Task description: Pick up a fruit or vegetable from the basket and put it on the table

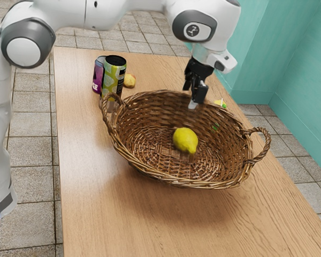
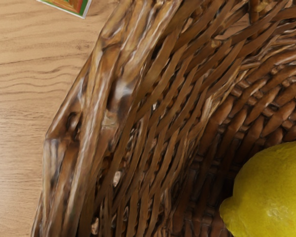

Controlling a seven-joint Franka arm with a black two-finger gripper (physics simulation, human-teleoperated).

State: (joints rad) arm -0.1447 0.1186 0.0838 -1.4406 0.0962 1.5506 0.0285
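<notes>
The lemon (image 1: 185, 140) lies inside the wicker basket (image 1: 182, 184), on its woven floor, with the sides rising all around between it and the tabletop (image 1: 91, 214). The tool (image 1: 195, 100) hangs pointing down by the rim on the basket's far side in the exterior view, beside the lemon rather than over it; I cannot tell how wide it stands. Near the handle at the exterior view's left are a green can (image 1: 113, 77) and a purple can (image 1: 98, 76), with a yellowish round thing (image 1: 129, 81) just beside them. A small yellow-and-green item (image 1: 220, 103) lies beyond the rim.
</notes>
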